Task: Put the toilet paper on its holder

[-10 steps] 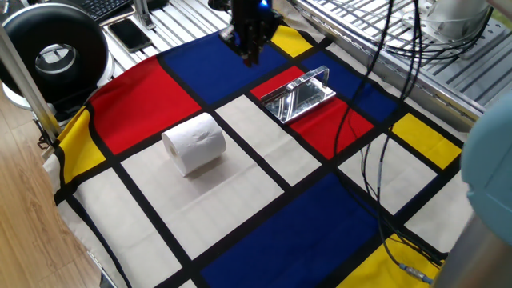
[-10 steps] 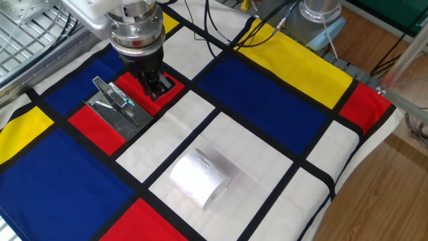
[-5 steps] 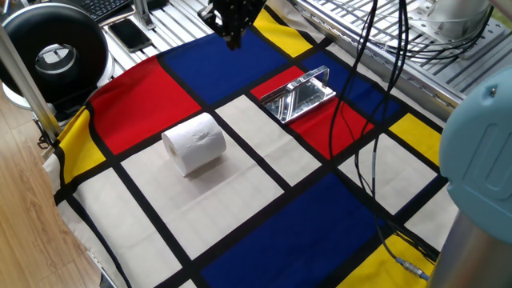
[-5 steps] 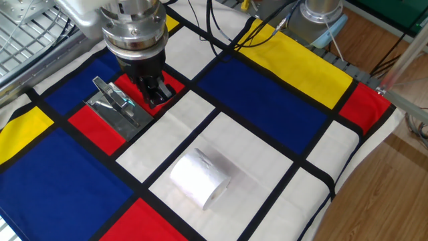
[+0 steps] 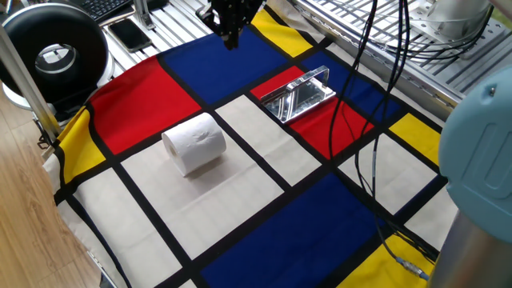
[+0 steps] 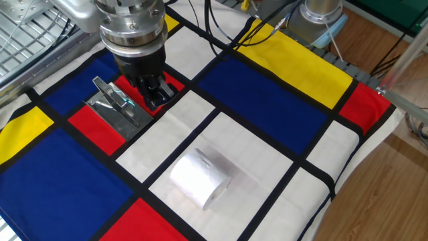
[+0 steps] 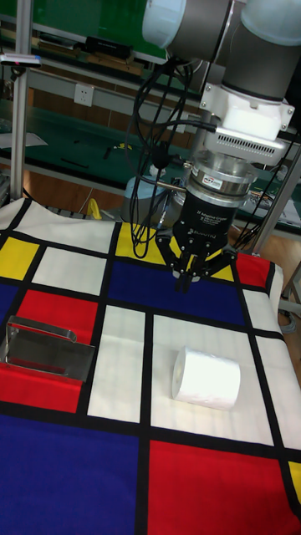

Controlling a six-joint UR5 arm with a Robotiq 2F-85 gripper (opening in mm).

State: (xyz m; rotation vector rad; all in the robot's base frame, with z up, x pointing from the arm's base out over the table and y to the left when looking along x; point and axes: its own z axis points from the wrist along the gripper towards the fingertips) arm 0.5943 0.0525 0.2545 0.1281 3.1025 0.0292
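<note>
The toilet paper (image 5: 194, 142) is a white roll lying on its side on a white square of the checked cloth (image 6: 199, 177) (image 7: 207, 378). The holder (image 5: 298, 94), a shiny chrome plate with a thin bar, rests on a red square (image 6: 117, 104) (image 7: 46, 351). My gripper (image 5: 232, 36) hangs above the cloth, fingers together with nothing between them. It is well apart from both the holder (image 6: 155, 97) and the roll (image 7: 186, 282).
A colourful checked cloth (image 5: 264, 232) covers the table. Black cables (image 5: 372, 160) trail across its right side. A black round device (image 5: 56, 52) and a phone (image 5: 130, 34) lie beyond the far left edge. The arm's base (image 6: 321, 17) stands at one table edge.
Over the last second my gripper shifted away from the holder's side, a little toward the roll. In the last half second it barely moved. The roll and holder stayed put.
</note>
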